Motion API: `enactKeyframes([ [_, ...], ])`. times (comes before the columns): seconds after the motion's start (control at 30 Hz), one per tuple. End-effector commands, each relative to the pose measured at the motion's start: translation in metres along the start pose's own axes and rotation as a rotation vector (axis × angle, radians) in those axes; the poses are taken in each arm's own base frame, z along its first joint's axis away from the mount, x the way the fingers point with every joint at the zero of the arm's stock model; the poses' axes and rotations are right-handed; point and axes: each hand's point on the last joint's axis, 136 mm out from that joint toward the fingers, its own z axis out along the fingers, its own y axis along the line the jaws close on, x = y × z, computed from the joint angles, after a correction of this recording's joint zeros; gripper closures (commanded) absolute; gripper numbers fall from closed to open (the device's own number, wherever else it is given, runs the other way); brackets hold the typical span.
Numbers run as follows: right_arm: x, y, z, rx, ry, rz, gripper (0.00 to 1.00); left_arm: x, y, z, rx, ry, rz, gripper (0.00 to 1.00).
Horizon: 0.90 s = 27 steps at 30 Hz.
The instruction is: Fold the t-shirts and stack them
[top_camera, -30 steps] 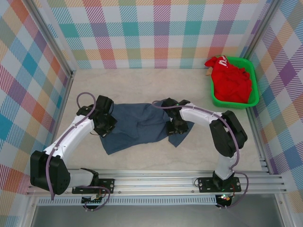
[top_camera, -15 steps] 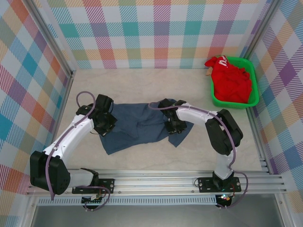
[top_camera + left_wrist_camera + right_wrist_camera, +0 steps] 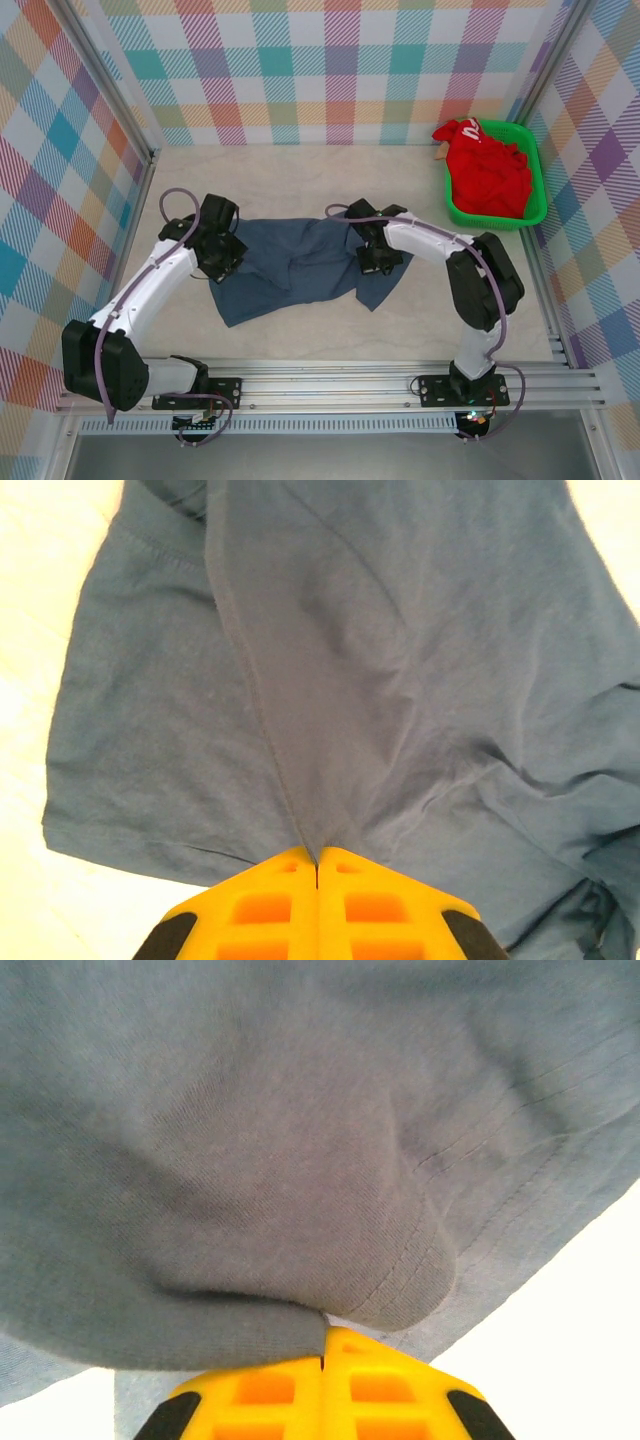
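Overhead, red t-shirt (image 3: pixel 487 172) in basket (image 3: pixel 492 222); wrist close-ups, pinched blue t-shirt (image 3: pixel 400 660)

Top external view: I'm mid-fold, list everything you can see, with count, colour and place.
blue t-shirt: 1, slate-blue, lying rumpled at the middle of the table, between the two grippers
red t-shirt: 1, bright red with a white mark, heaped in the basket
basket: 1, green, far right of the table
table: 1, pale beige
walls: pastel checks, on three sides
rail: 1, silver metal, near edge
left gripper: 1, yellow fingers, pinching the shirt's left side
right gripper: 1, yellow fingers, pinching the shirt's right side
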Motion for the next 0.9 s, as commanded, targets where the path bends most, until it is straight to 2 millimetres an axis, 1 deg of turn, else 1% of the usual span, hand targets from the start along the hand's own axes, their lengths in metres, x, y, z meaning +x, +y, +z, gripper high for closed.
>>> enactKeyframes([
  [0.0, -0.036, -0.009, -0.049, -0.064, -0.151, 0.098, 1.00, -0.018, -0.027, -0.019, 0.053, -0.046, 0.037, 1.00],
  [0.07, -0.058, -0.021, -0.077, -0.103, -0.239, 0.161, 1.00, -0.037, -0.051, -0.034, 0.098, -0.093, 0.050, 1.00],
  [0.13, -0.086, -0.033, -0.110, -0.168, -0.338, 0.220, 1.00, -0.061, -0.078, -0.054, 0.159, -0.149, 0.051, 1.00],
  [0.2, -0.114, -0.046, -0.143, -0.221, -0.440, 0.262, 1.00, -0.088, -0.107, -0.080, 0.242, -0.214, 0.041, 1.00],
  [0.27, -0.141, -0.058, -0.180, -0.278, -0.556, 0.280, 1.00, -0.115, -0.132, -0.111, 0.329, -0.294, 0.024, 1.00],
  [0.33, -0.167, -0.069, -0.222, -0.318, -0.689, 0.276, 1.00, -0.143, -0.160, -0.153, 0.447, -0.390, 0.011, 1.00],
  [0.37, -0.177, -0.074, -0.243, -0.340, -0.749, 0.271, 1.00, -0.153, -0.169, -0.170, 0.490, -0.430, 0.005, 1.00],
  [0.4, -0.185, -0.079, -0.261, -0.361, -0.798, 0.269, 1.00, -0.163, -0.178, -0.192, 0.542, -0.481, 0.006, 1.00],
  [0.47, -0.195, -0.088, -0.299, -0.401, -0.900, 0.256, 1.00, -0.176, -0.192, -0.234, 0.649, -0.572, 0.001, 1.00],
  [0.53, -0.198, -0.095, -0.341, -0.426, -1.009, 0.230, 1.00, -0.183, -0.200, -0.279, 0.758, -0.661, -0.001, 1.00],
  [0.57, -0.196, -0.097, -0.357, -0.435, -1.050, 0.219, 1.00, -0.185, -0.200, -0.298, 0.799, -0.698, 0.002, 1.00],
  [0.6, -0.193, -0.100, -0.376, -0.449, -1.096, 0.211, 1.00, -0.183, -0.199, -0.322, 0.848, -0.740, 0.003, 1.00],
  [0.67, -0.181, -0.105, -0.408, -0.483, -1.172, 0.199, 1.00, -0.179, -0.193, -0.362, 0.930, -0.816, 0.015, 1.00],
  [0.73, -0.161, -0.109, -0.443, -0.516, -1.259, 0.178, 1.00, -0.172, -0.180, -0.403, 1.002, -0.893, 0.023, 1.00],
  [0.8, -0.139, -0.111, -0.473, -0.535, -1.341, 0.156, 1.00, -0.163, -0.166, -0.437, 1.062, -0.955, 0.020, 1.00],
  [0.83, -0.127, -0.113, -0.488, -0.541, -1.382, 0.150, 1.00, -0.159, -0.158, -0.452, 1.089, -0.982, 0.015, 1.00],
  [0.87, -0.117, -0.114, -0.499, -0.545, -1.412, 0.145, 1.00, -0.156, -0.153, -0.463, 1.107, -0.999, 0.009, 1.00],
])
